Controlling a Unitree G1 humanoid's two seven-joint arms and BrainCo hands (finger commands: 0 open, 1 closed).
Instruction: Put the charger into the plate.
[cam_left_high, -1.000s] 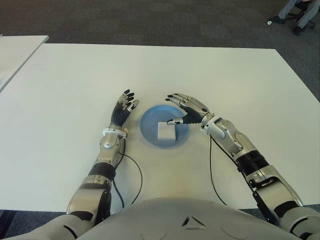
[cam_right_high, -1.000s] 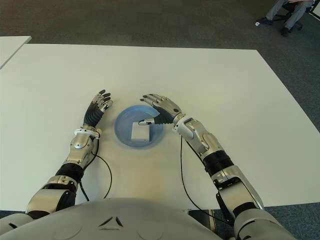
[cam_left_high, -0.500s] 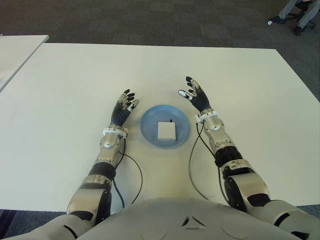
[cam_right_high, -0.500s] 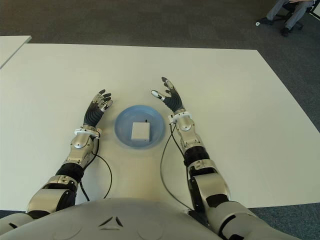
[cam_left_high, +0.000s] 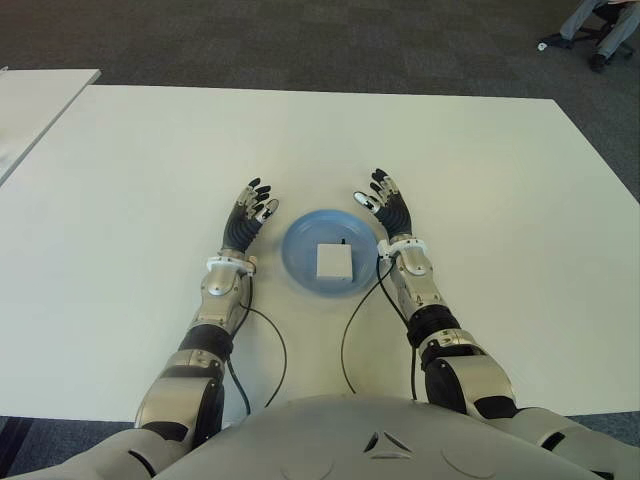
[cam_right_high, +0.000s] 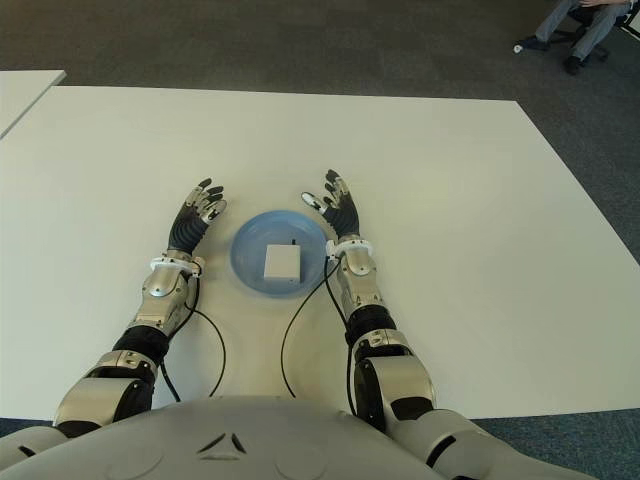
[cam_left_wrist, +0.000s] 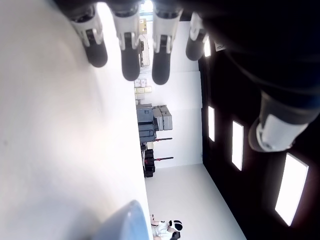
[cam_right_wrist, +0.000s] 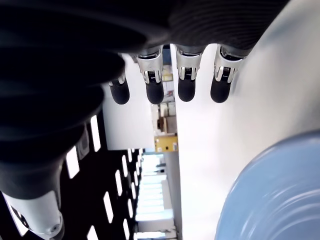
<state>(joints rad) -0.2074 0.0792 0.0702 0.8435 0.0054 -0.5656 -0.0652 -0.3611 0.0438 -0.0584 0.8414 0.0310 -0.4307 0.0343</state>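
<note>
The white square charger (cam_left_high: 333, 262) lies flat in the middle of the blue plate (cam_left_high: 301, 268) on the white table (cam_left_high: 480, 170). My right hand (cam_left_high: 383, 204) is just right of the plate, fingers stretched out and holding nothing. My left hand (cam_left_high: 250, 212) shows just left of the plate, fingers also spread and empty. The right wrist view shows straight fingers (cam_right_wrist: 187, 75) over the table with the plate's rim (cam_right_wrist: 270, 195) beside them. In the left wrist view the fingers (cam_left_wrist: 130, 55) are straight too, and a bit of the plate's rim (cam_left_wrist: 125, 225) shows.
A second white table (cam_left_high: 30, 100) stands at the far left. Dark carpet runs beyond the table's far edge, where a seated person's legs (cam_left_high: 590, 25) show at the top right. Cables (cam_left_high: 360, 320) trail from both wrists toward my body.
My right hand has left the charger in the plate, swung off the plate to its right side and turned onto its edge, then drawn back a little. The left hand has stayed still.
</note>
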